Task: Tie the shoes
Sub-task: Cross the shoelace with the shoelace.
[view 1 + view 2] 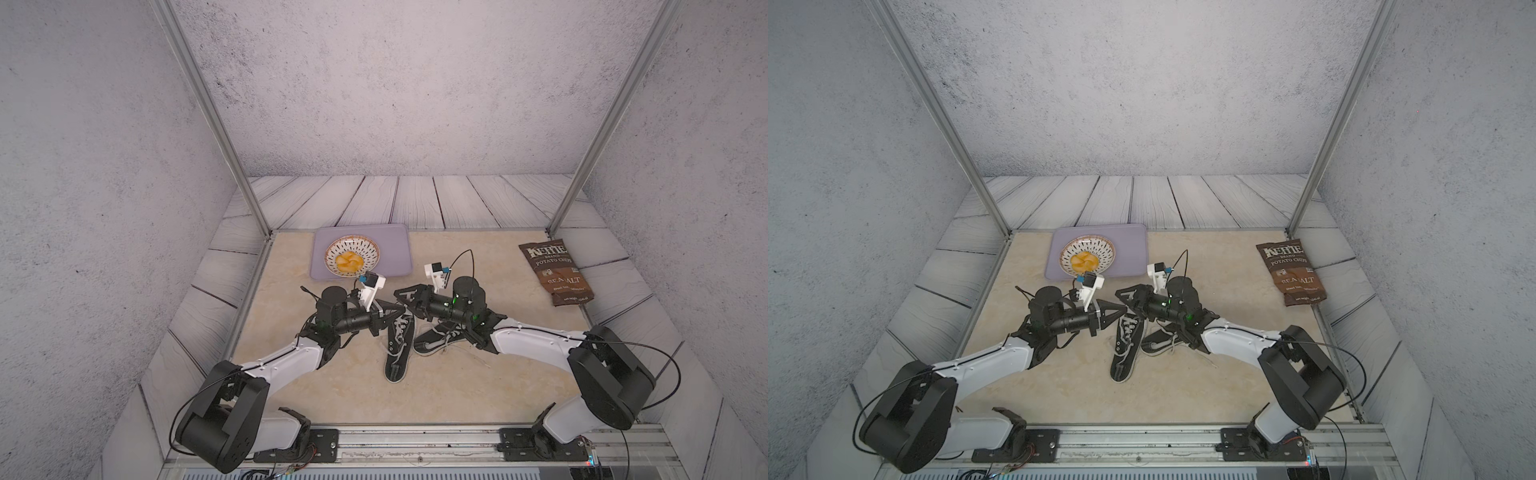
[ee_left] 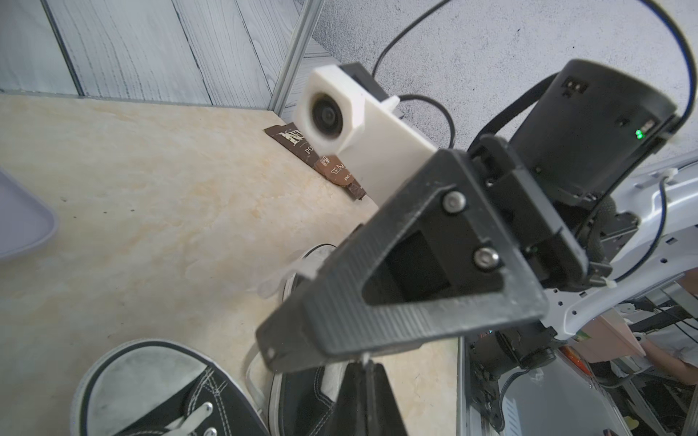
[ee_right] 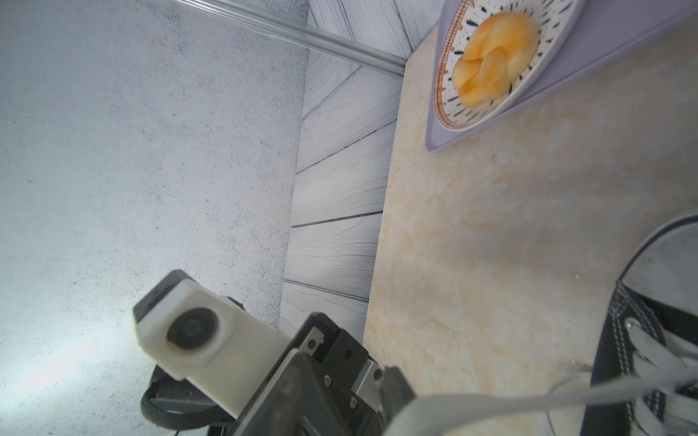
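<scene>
Two black sneakers lie toe-up at mid table in both top views, one shoe (image 1: 397, 353) straight and the other shoe (image 1: 432, 338) angled beside it under the right arm. My left gripper (image 1: 401, 309) (image 2: 365, 368) hovers over the toe ends, shut, with a sliver of white lace pinched at its tip. My right gripper (image 1: 395, 292) (image 1: 1118, 292) crosses just above it, tip to tip, and is partly open, closing. In the right wrist view a taut white lace (image 3: 528, 404) runs from the shoe (image 3: 649, 302) towards the right gripper's jaws. A lace loop (image 2: 250, 362) hangs by the right gripper's tip.
A lilac tray (image 1: 395, 249) at the back holds a patterned bowl (image 1: 352, 257) of chips. A brown chip bag (image 1: 555, 270) lies at the back right. Metal frame posts (image 1: 249, 199) stand at the table's back corners, and a mounting rail (image 1: 415, 440) runs along the front.
</scene>
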{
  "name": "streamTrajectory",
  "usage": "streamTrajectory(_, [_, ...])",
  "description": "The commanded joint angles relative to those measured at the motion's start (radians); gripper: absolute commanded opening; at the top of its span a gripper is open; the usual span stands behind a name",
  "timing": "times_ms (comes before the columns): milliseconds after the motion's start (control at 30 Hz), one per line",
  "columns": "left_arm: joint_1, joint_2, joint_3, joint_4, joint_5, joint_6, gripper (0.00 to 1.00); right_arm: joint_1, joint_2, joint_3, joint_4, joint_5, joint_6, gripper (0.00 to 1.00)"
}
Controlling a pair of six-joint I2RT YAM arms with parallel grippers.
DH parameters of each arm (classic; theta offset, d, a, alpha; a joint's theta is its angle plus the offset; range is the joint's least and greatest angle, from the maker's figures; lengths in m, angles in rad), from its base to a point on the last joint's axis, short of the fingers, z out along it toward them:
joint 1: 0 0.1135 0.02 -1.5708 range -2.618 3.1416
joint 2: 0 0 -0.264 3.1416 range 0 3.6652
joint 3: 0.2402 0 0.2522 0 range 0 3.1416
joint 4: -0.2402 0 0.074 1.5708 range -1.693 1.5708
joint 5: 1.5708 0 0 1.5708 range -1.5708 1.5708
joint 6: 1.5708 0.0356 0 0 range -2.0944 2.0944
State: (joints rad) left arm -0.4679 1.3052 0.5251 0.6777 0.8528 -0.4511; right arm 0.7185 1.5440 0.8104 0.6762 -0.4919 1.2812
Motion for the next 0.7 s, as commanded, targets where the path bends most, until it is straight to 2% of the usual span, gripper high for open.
streamTrajectory(0, [-0.006, -0.016, -0.016, -0.009, 0.008, 0.055, 0.00, -0.001, 0.019, 0.027, -0.015, -0.008, -0.067, 0.00])
streamTrajectory(100, [-0.006, 0.018, -0.009, -0.011, -0.012, 0.082, 0.46, -0.001, 0.005, 0.037, -0.076, -0.016, -0.123, 0.00])
streamTrajectory(133, [-0.006, 0.038, -0.003, -0.007, -0.004, 0.091, 0.56, -0.001, -0.002, 0.042, -0.102, -0.020, -0.143, 0.00])
streamTrajectory(167, [-0.006, 0.057, 0.006, 0.001, 0.007, 0.097, 0.60, -0.002, -0.009, 0.046, -0.124, -0.021, -0.161, 0.00])
streamTrajectory(300, [-0.009, 0.163, 0.022, 0.105, 0.123, 0.107, 0.63, 0.002, -0.044, 0.072, -0.228, -0.012, -0.236, 0.00])
streamTrajectory(467, [-0.033, 0.283, 0.076, 0.108, 0.247, 0.121, 0.63, -0.002, -0.060, 0.103, -0.314, 0.010, -0.288, 0.00])
streamTrajectory(667, [-0.061, 0.370, 0.099, 0.105, 0.297, 0.115, 0.60, -0.023, -0.056, 0.132, -0.343, 0.006, -0.307, 0.00])
